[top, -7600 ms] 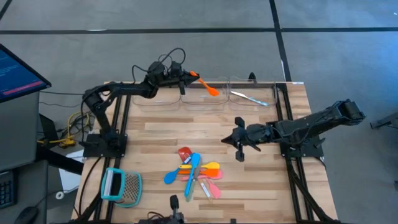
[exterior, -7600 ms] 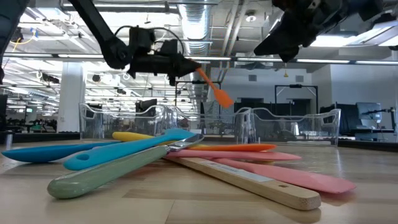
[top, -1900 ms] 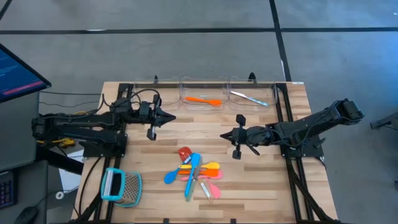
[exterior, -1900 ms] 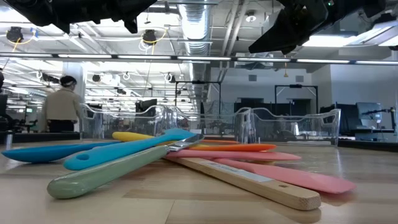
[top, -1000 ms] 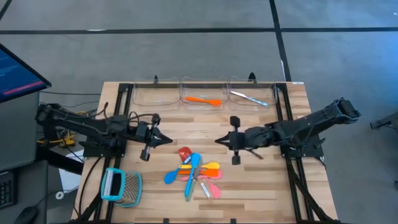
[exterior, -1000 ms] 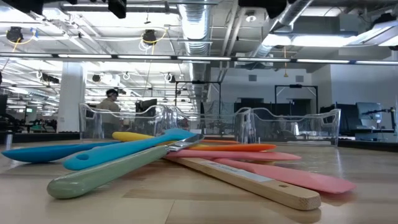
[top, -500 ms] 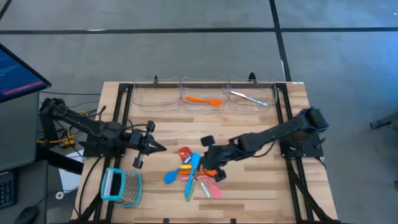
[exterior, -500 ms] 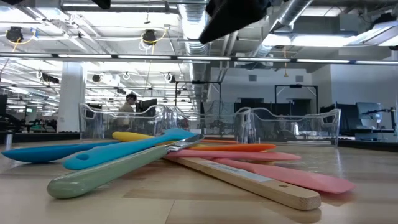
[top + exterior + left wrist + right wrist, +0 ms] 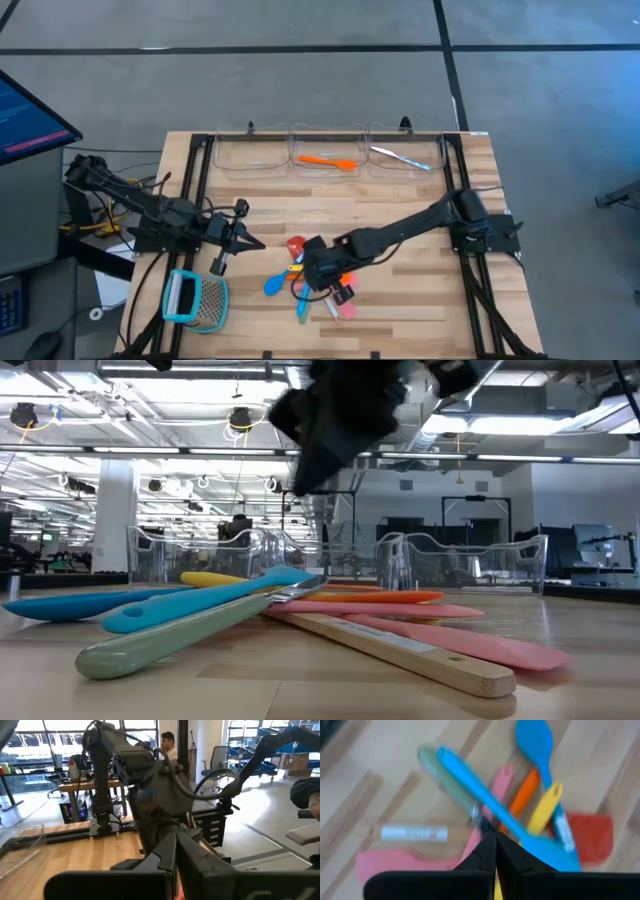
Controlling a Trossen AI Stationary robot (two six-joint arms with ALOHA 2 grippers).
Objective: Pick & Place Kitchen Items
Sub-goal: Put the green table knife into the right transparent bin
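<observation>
Over the utensil pile (image 9: 318,278) at the table's near middle, I find the right gripper (image 9: 318,270) stretched low and far across from its base at the right rail. In its wrist view the two dark fingers (image 9: 495,851) meet in a point, jaws closed with nothing between them, directly above the crossing of the long blue spoon (image 9: 485,805), the orange handle (image 9: 524,795) and the yellow piece (image 9: 545,807). The red-headed spatula (image 9: 590,837) and a pink spatula (image 9: 385,860) lie at the pile's edges. From the low view I can tell that the fingertips do not touch the pile.

The left gripper (image 9: 248,238) waits near the left rail, level over bare wood, well apart from the pile; its fingers meet at the tip, jaws closed and empty.

Along the far edge, an orange spatula (image 9: 327,161) lies in the middle clear bin and a silvery piece (image 9: 401,157) in the right one. The teal-framed mesh tool (image 9: 195,299) sits at the near left corner. Open board remains between bins and pile.
</observation>
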